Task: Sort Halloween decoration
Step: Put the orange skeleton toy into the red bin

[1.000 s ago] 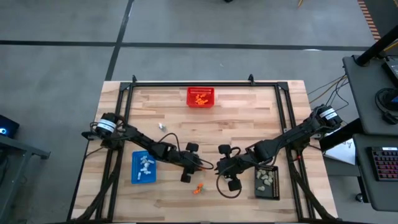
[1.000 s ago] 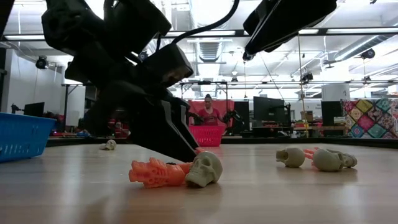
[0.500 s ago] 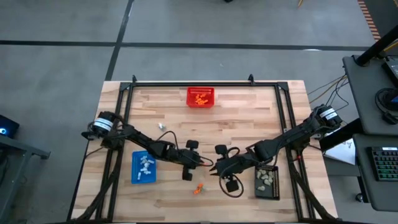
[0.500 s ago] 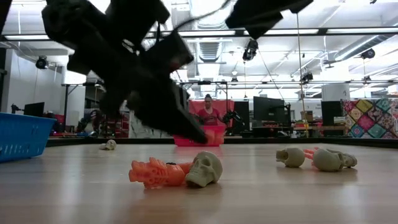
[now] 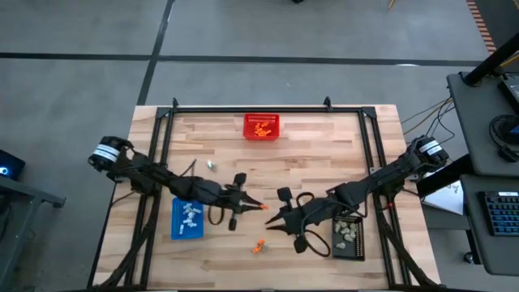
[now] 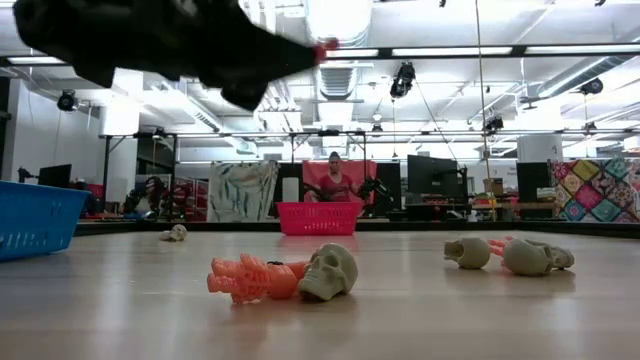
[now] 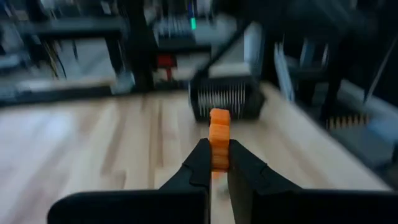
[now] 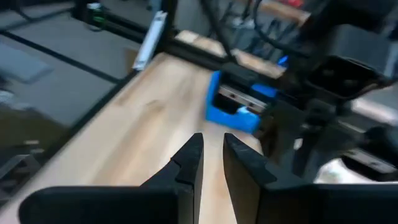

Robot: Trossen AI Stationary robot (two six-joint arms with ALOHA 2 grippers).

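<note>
Left claw (image 7: 213, 163) was clenched on an orange trinket (image 7: 219, 137), held above the tabletop (image 5: 324, 154) just right of the blue tray (image 5: 186, 219). Right claw (image 8: 211, 152) hung further right of that tray w/ fingers slightly apart, nothing btwn them. An orange piece & skull (image 6: 328, 272) lay on the wood below-right of the tray.

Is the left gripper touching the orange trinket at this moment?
Touching. In the left wrist view the left gripper has both fingertips pressed against the orange trinket, pinching it above the table.
</note>
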